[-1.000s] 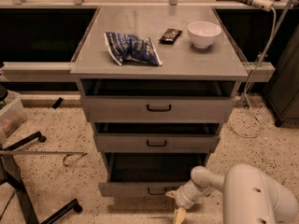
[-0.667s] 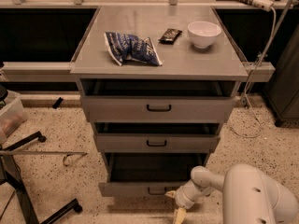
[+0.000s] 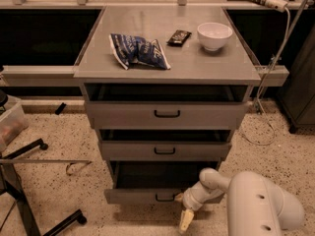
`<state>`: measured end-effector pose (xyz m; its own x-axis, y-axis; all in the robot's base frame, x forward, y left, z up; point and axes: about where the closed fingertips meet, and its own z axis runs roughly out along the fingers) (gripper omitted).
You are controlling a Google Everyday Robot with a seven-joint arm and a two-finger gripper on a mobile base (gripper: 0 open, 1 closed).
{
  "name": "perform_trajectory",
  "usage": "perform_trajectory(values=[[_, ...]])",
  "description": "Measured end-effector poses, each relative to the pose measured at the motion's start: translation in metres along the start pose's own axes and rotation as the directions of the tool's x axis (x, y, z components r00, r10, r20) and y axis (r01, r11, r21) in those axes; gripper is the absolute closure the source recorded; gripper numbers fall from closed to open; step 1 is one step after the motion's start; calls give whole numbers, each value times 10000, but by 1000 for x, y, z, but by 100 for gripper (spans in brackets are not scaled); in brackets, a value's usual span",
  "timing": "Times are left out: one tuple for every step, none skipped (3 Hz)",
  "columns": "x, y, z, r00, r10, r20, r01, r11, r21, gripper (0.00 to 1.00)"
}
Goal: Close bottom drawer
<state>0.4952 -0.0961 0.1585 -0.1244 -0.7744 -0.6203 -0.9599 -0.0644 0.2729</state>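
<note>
The bottom drawer (image 3: 142,195) is the lowest of three grey drawers in the cabinet. It stands pulled out, with its dark inside (image 3: 152,175) showing and a small dark loop handle (image 3: 165,198) on its low front panel. My gripper (image 3: 185,219) hangs at the end of the white arm (image 3: 261,205), just right of the handle and in front of the panel's right part, with one yellowish fingertip (image 3: 185,220) pointing down at the floor.
The middle drawer (image 3: 165,150) and top drawer (image 3: 166,114) stand slightly out. On the cabinet top lie a blue chip bag (image 3: 139,50), a dark snack bar (image 3: 178,37) and a white bowl (image 3: 214,35). Chair legs (image 3: 29,191) and a plastic bin (image 3: 11,122) are at left.
</note>
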Motion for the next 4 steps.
perform_trajectory(values=[[-5, -29, -7, 10000, -16, 76, 14, 9997, 237, 0], [-9, -53, -10, 9999, -90, 113, 85, 9990, 448, 0], [-7, -59, -11, 9999, -73, 127, 66, 9987, 503, 0], [-6, -68, -11, 9998, -86, 151, 77, 9980, 620, 0]])
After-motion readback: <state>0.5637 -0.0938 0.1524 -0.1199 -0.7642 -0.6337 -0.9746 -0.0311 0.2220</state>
